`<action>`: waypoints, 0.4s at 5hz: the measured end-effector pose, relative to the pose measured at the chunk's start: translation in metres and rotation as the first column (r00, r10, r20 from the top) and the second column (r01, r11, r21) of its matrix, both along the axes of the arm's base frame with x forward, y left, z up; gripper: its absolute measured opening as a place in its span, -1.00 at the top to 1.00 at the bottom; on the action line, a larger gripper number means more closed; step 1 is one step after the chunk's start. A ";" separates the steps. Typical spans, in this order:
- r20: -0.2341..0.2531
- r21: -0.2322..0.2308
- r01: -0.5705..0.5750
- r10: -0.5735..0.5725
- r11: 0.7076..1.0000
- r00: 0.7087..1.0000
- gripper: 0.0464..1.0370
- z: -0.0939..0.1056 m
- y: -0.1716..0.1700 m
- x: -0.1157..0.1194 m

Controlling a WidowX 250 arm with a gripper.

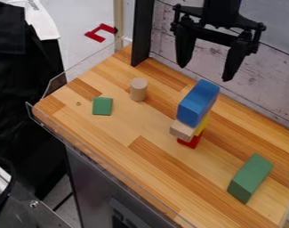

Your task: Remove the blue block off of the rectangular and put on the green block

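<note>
Though stacked, blue block (197, 104) points upper-right.

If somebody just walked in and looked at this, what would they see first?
Probably the big blue block, right of the middle, perched above a yellow block, a wooden block and a red block. Next, the black gripper hanging at the top, its jaws spread wide. Then maybe the long green block lying near the lower right corner.
</note>
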State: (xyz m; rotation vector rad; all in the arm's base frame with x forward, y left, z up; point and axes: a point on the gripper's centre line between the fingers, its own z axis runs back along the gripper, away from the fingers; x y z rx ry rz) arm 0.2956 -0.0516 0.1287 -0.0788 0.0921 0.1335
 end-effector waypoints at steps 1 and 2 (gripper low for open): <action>-0.040 0.002 0.001 0.000 1.000 0.999 -0.93 -0.011 -0.001 -0.002; -0.043 -0.009 0.004 -0.004 1.000 0.999 -0.93 -0.014 -0.002 -0.003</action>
